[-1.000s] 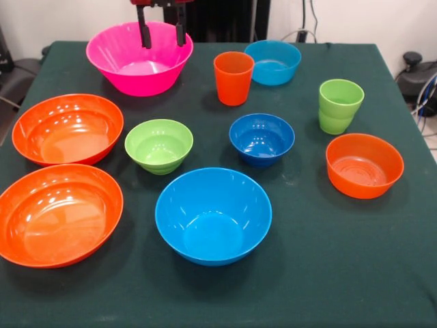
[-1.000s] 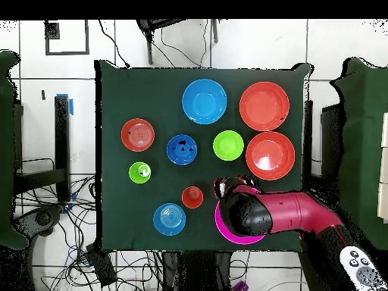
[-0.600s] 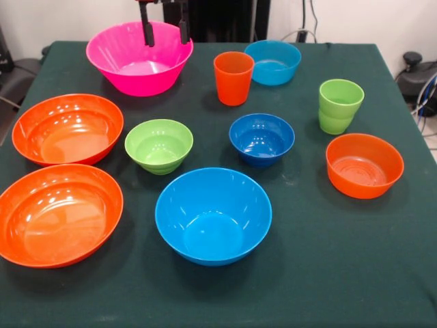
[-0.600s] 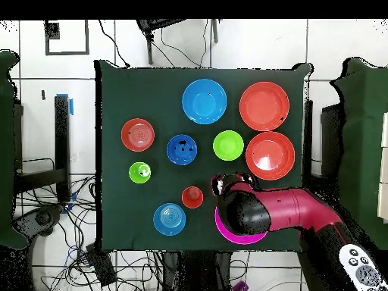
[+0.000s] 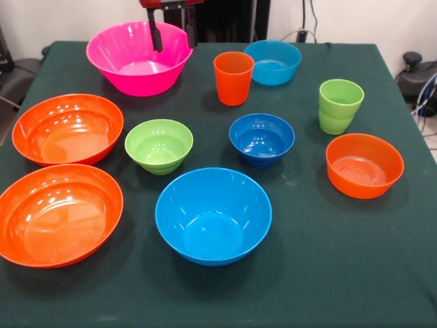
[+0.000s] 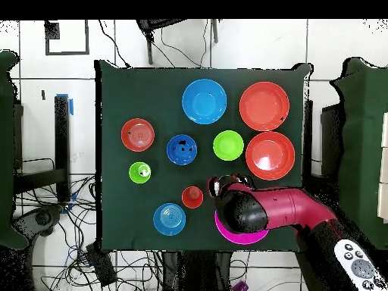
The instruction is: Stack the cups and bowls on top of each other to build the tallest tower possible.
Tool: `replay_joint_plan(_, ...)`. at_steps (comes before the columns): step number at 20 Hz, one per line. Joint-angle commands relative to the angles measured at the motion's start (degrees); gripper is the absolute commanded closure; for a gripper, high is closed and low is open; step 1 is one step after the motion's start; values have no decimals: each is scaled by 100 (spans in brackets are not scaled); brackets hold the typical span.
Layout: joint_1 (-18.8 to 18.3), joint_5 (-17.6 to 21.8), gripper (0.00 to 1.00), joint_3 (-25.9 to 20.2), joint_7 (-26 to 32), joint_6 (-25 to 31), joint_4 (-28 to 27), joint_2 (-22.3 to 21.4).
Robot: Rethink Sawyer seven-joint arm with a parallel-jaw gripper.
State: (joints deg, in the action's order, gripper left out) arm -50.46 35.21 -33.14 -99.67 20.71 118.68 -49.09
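Note:
My gripper (image 5: pixel 174 35) hangs open high in front of the large pink bowl (image 5: pixel 136 82). Both fingers are clear of the bowl and higher than its rim. In the overhead view the arm (image 6: pixel 280 208) hides most of that bowl (image 6: pixel 241 238). An orange cup (image 5: pixel 233 78) stands just right of it. Two lime green cups (image 5: pixel 339 106) sit nested at the right. The large blue bowl (image 5: pixel 213 214), two large orange bowls (image 5: pixel 67 128) (image 5: pixel 58 213), and the lime green (image 5: pixel 158 145), dark blue (image 5: pixel 261 139), light blue (image 5: pixel 273 61) and small orange (image 5: pixel 364 165) bowls each stand alone. No tower is in view.
All of this sits on a dark green cloth-covered table (image 5: pixel 307 273). Cables and floor tiles (image 6: pixel 45 227) surround the table in the overhead view. A grey device (image 5: pixel 412 75) lies off the right edge.
The gripper has shifted right, still in front of the pink bowl. Nothing on the table has moved.

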Motion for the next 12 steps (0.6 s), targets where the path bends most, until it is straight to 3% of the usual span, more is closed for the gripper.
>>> replay_joint_plan(1,320,608,0,173,245,312,28,585)
replay_joint_plan(12,458,753,0,244,255,345,-279,752)
